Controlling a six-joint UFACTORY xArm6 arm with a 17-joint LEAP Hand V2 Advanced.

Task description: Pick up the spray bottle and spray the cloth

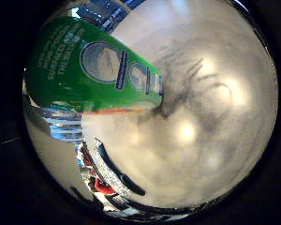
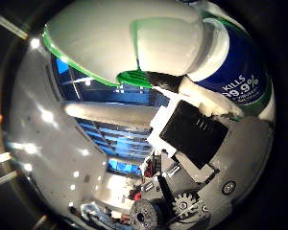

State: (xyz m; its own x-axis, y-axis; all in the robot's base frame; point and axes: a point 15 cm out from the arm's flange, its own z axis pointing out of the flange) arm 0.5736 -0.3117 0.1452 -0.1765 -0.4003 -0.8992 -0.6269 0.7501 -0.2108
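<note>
The spray bottle fills much of both palm views, so it is close against the palm. In the little finger side view its green body with an oval label lies above the grey table. In the thumb side view its white spray head with green trim and blue label show. My right hand has a white and black finger curled against the bottle's neck, with its geared parts below.
The hand's dark shadow falls on the table beside the bottle. A shiny metal part sits under the bottle's body. A small red thing shows at the table's edge. Room windows show behind the hand.
</note>
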